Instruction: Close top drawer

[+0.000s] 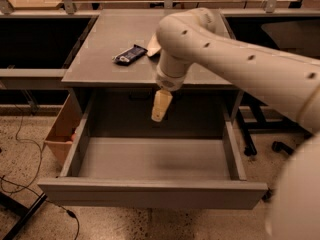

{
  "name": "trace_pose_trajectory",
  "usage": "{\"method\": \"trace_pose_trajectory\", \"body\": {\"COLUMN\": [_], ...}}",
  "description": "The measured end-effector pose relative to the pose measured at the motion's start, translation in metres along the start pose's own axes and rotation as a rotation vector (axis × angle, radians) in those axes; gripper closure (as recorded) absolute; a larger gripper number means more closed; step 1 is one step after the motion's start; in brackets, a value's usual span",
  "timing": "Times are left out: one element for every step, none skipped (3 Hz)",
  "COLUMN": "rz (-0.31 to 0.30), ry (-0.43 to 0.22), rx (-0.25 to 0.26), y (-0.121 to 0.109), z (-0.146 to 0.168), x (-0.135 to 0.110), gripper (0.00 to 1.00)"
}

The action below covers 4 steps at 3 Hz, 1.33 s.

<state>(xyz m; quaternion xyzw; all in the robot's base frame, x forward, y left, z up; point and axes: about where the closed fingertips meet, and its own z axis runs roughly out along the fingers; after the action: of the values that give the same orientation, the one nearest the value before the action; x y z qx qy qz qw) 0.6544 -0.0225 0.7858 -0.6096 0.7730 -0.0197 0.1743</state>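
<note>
Because the wide, shallow grey top drawer [155, 160] stands pulled far out of the front of the grey table [100, 69], with nothing on its smooth floor, I judge it will feel light and stiff and should slide back on its runners under one even shove. Its plain flat front panel [150, 194] shows no handle that I can make out, so I would press against the middle of that panel rather than a corner, lest it skew and bind. My tool [161, 105] hangs over the back of the drawer, just below the table's edge, touching nothing; whether it is open or closed I cannot tell. On the table lies a dark flat packet [127, 55] whose printing I cannot read, and a brown cardboard box [62, 134] stands just beside the drawer's side wall.
</note>
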Motion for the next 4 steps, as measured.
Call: {"method": "trace_pose_trajectory", "body": {"rz": [-0.001, -0.001, 0.031, 0.035], "ry": [-0.005, -0.005, -0.007, -0.007], "rx": [-0.001, -0.001, 0.061, 0.067], "y": [-0.015, -0.016, -0.048, -0.052], "z": [0.027, 0.024, 0.041, 0.040], "x": [-0.023, -0.024, -0.037, -0.039], "gripper": [0.00, 0.00, 0.00, 0.00]}}
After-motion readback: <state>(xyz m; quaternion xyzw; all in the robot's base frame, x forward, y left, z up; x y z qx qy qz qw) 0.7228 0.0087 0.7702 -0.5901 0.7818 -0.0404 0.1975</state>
